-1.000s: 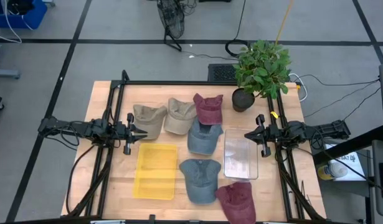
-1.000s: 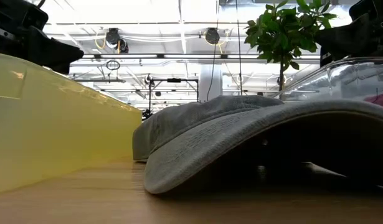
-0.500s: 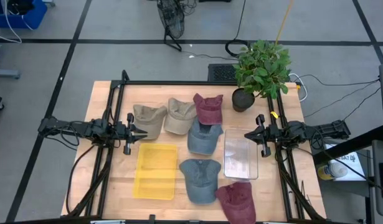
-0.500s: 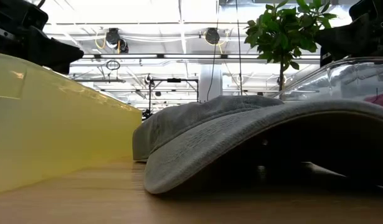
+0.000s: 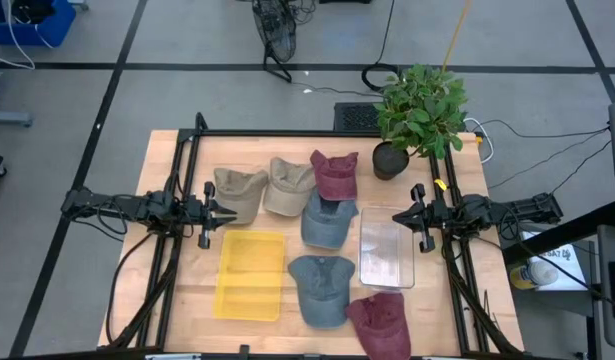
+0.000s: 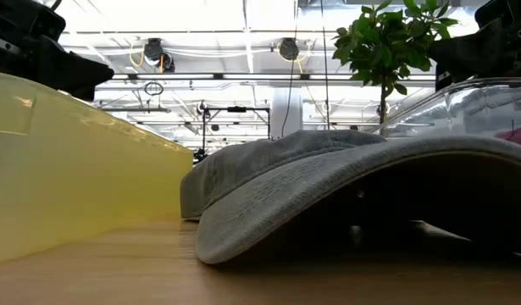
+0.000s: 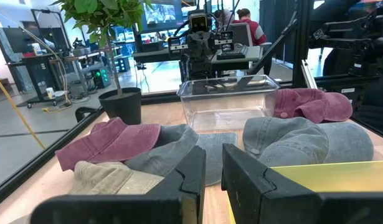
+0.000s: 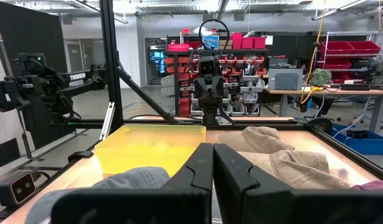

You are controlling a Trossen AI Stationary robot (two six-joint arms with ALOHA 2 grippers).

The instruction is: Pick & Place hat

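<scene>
High view showed both arms parked, left gripper (image 5: 209, 213) slightly apart, right gripper (image 5: 415, 216) together, both empty; nearest tan hat (image 5: 239, 190), mid-left, likely awaited reach and grasp.

Six hats: two tan (image 5: 239, 190) (image 5: 286, 185), two maroon (image 5: 334, 174) (image 5: 380, 321), two grey (image 5: 326, 219) (image 5: 320, 287), one yellow bin (image 5: 251, 275), one clear bin (image 5: 386, 248), one plant (image 5: 417, 112)

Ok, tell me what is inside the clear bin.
The clear bin looks empty: from above, only the wooden table shows through its bottom. The maroon hat lies just outside its near end. Its walls blur the contents a little, so something small could go unseen.
</scene>
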